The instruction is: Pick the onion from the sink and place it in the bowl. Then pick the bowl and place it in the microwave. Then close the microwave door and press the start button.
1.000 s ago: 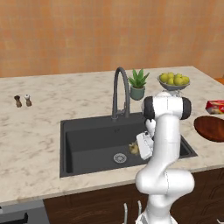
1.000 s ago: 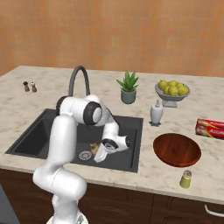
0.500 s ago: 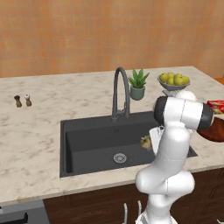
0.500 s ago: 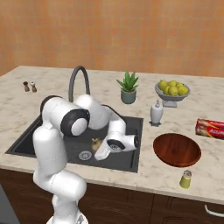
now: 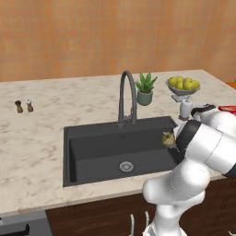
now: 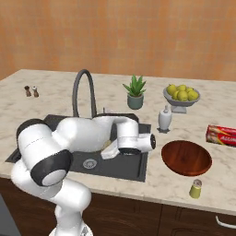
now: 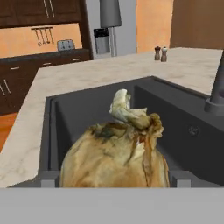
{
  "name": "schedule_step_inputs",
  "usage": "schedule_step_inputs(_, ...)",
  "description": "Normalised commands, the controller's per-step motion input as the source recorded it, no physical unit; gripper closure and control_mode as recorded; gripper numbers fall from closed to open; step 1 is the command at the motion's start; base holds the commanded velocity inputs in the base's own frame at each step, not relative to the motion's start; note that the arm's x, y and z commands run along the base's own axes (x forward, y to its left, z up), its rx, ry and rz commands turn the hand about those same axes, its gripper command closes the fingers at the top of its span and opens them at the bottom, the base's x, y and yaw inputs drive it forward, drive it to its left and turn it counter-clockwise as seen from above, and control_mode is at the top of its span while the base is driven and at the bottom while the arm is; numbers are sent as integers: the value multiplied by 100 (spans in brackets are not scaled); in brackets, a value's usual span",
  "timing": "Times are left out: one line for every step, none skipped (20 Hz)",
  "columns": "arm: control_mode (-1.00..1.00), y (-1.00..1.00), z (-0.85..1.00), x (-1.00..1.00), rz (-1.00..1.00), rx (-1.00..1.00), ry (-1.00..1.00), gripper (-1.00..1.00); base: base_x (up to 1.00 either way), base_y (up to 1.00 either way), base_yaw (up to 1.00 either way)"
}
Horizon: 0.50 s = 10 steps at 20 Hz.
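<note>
And there the arm was, folded low and reaching sideways across the front of the sink, elbow bulging toward the cameras, forearm laid almost level in the right base view and the wrist turned so the hand lay on its side above the basin's right half. The gripper pointed back along the basin, and the onion sat right up against the hand camera, papery tan skin and a curled dry tip, wedged between the two grey fingertips at either lower corner; the fingers were closed on it, one at each flank, with the bulb bulging up above them. From the left base view the onion showed as a small yellowish lump held in the air just off the sink's right wall, above the dark floor and well apart from the round silver drain. Beyond the hand stood the gooseneck tap at the back rim. Out to the right, on the marble counter, the reddish-brown bowl lay flat just beside the sink's edge, with a small yellow-green shaker in front of it. Farther back came a white bottle, a potted plant, the grey bowl of lemons and a red box at the far right.
</note>
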Motion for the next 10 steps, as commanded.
schedule_step_inputs(-100, -31, 100, -56, -17, 0, 5, 100, 0, 0, 0)
schedule_step_inputs(-100, -39, 100, -56, -17, 0, 3, 100, 0, 0, 0)
schedule_step_inputs(-100, -38, 100, -52, -18, 0, 3, 100, 0, 0, 0)
schedule_step_inputs(-100, -34, 100, -57, -21, 0, 5, 100, 0, 0, 0)
schedule_step_inputs(-100, -42, 100, -55, -23, 0, 8, 100, 0, 0, 0)
schedule_step_inputs(-100, -44, 100, -46, -26, 0, 11, 100, 0, 0, 0)
schedule_step_inputs(-100, -62, 94, -44, -33, 0, 17, 100, 0, 0, 0)
schedule_step_inputs(-100, -64, 84, -40, -32, -1, 17, 100, 0, 0, 0)
schedule_step_inputs(-100, -62, 85, -26, -32, -3, 22, 100, 0, 0, 0)
schedule_step_inputs(-100, -59, 91, -29, -34, -4, 25, 100, 0, 0, 0)
